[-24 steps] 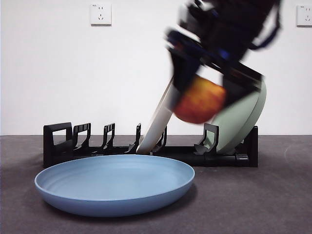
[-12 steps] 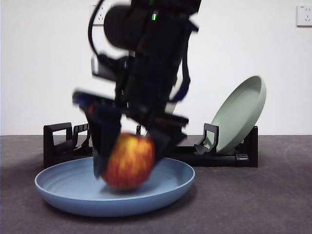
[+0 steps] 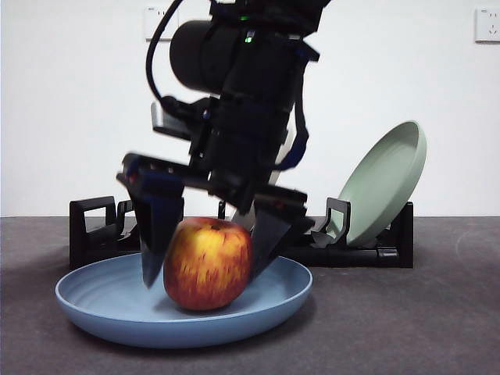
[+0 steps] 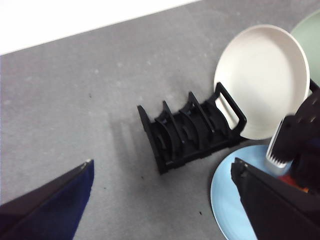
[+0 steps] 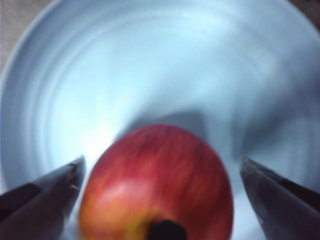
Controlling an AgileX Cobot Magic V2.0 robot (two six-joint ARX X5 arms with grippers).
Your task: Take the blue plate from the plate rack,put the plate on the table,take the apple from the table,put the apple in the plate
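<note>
One round red apple (image 3: 207, 264) — on smooth blue plate (image 3: 101, 293).

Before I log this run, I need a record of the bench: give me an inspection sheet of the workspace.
Surface: dark grey table, no spills seen.
Job's things: apple sits in the blue plate, which lies flat on the table in front of the black rack.
Clutter: green plate leans in the rack; white plate beside it, seen from the left wrist.
Grippers: right gripper straddles the apple, jaws open with gaps on both sides; left gripper open, holding nothing, above the table.
Cables: black cable looped on the working arm.
Surroundings: white wall, two sockets.
</note>
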